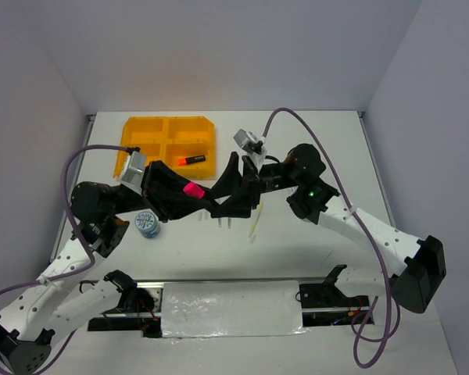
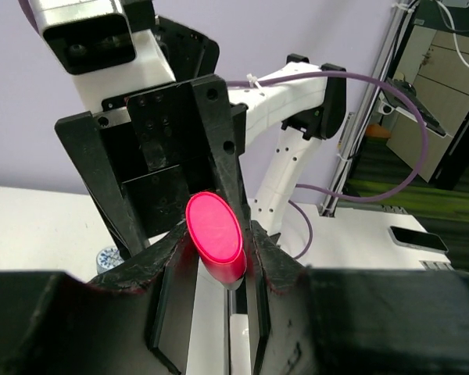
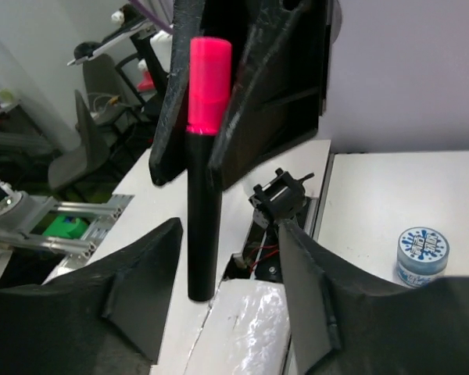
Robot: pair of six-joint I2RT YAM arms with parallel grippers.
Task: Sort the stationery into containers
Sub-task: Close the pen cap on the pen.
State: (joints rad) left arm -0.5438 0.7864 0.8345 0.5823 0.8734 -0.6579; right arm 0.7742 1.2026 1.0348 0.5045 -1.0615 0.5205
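Observation:
A black marker with a pink cap is held in the air over the table's middle. My left gripper is shut on its capped end. In the right wrist view the marker hangs upright from the left gripper's fingers. My right gripper faces it and is open. Its fingers stand on either side of the marker's lower end without touching it. In the top view the two grippers meet tip to tip. The orange-yellow tray lies at the far left and holds an orange-capped marker.
A round blue-patterned roll stands on the table under the left arm; it also shows in the right wrist view. A pale stick and thin pens lie below the grippers. A white pad sits between the arm bases.

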